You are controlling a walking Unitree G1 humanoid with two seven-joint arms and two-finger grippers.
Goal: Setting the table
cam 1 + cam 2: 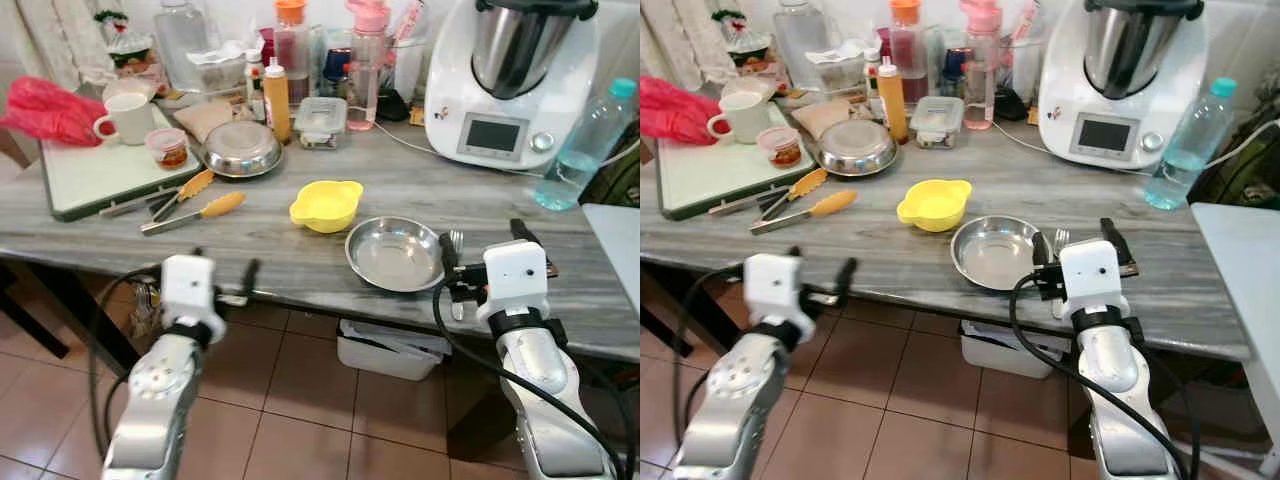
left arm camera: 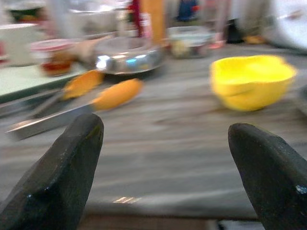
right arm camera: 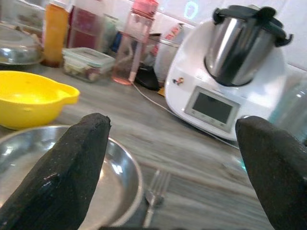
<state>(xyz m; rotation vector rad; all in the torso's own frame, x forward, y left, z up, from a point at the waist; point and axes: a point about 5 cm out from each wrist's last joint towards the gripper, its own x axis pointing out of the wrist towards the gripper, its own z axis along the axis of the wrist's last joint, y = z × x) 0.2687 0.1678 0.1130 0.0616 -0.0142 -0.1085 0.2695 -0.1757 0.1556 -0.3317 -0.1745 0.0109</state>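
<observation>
Right pincer [image 1: 482, 250] hovers spread above fork [image 3: 154, 191], beside steel plate [image 1: 392, 252].

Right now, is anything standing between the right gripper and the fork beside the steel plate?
Nothing visible does. The fork lies on bare table between the open fingers of the right gripper, just beside the steel plate.

no legible txt, no labels or nos. readable
</observation>
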